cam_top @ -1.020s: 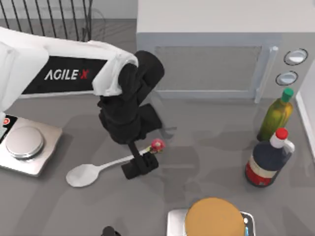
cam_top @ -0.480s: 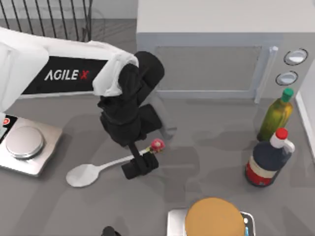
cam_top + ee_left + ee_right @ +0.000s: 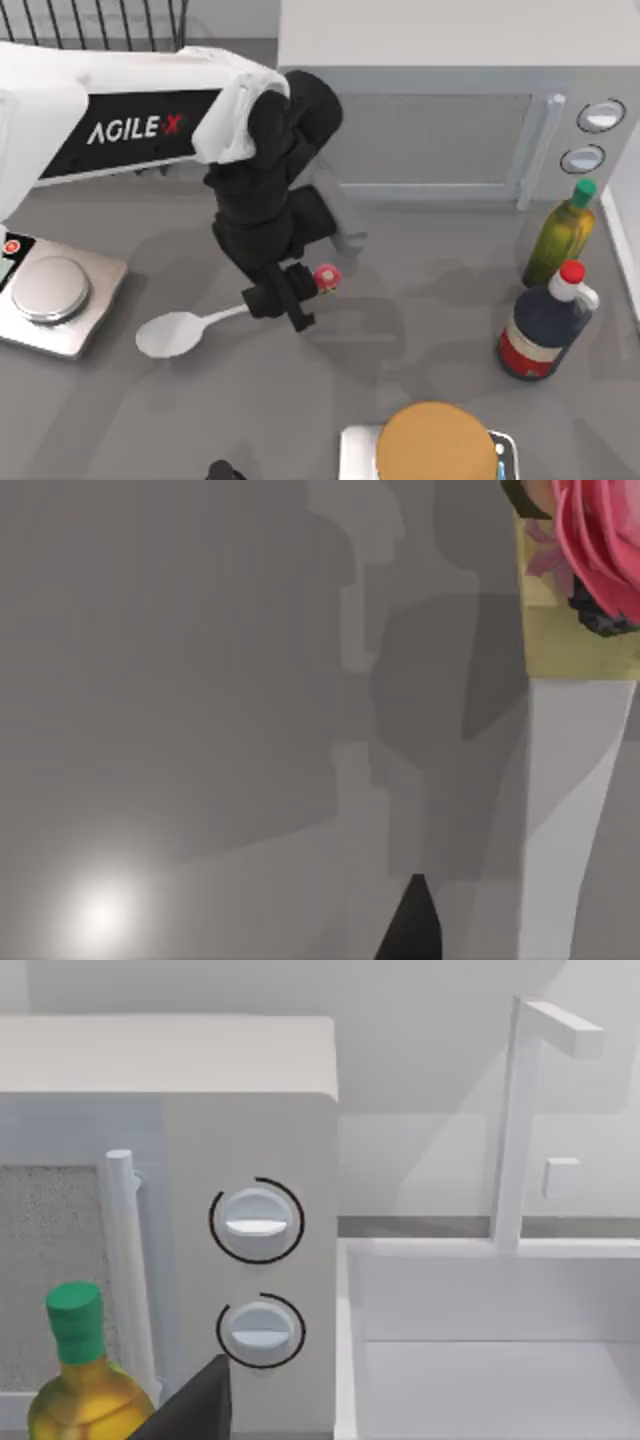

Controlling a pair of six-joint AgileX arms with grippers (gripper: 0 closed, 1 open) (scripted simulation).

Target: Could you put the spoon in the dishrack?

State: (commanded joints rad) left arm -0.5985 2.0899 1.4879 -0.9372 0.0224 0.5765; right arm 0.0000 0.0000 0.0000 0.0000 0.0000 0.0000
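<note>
Top view: the left arm, a white shell lettered AGILEX with matte black wrist links, was seen reaching in from the left edge to the middle of the smooth grey table [image 3: 420,330]. The left gripper [image 3: 284,297] was closed on the thin handle of the spoon [image 3: 178,331], close to the small red-pink ball at the handle's end. The spoon's glossy white oval bowl was seen to the left of the gripper, just beside the brushed-metal kitchen scale [image 3: 50,300] with its round plate. The dishrack [image 3: 95,25], made of thin black bars, was seen at the upper left edge, well apart from the spoon. A boxy grey microwave [image 3: 430,130] with two round dials was set along the back. At the right stood a green-capped bottle of yellow oil [image 3: 560,235] and a dark red-capped bottle [image 3: 545,325]. A round tan disc [image 3: 435,440] on a flat device was seen at the lower edge.

Left wrist view: the pink ball, a yellowish collar and the pale flat handle were seen very near the camera, above the grey tabletop, with a black fingertip [image 3: 412,925] beside the handle.

Right wrist view: the microwave's dials, its bar handle and the green-capped bottle were shown, with a white sink [image 3: 480,1360] and tap beside them. A black tip of the right gripper [image 3: 195,1405] was visible; whether it was open could not be told.
</note>
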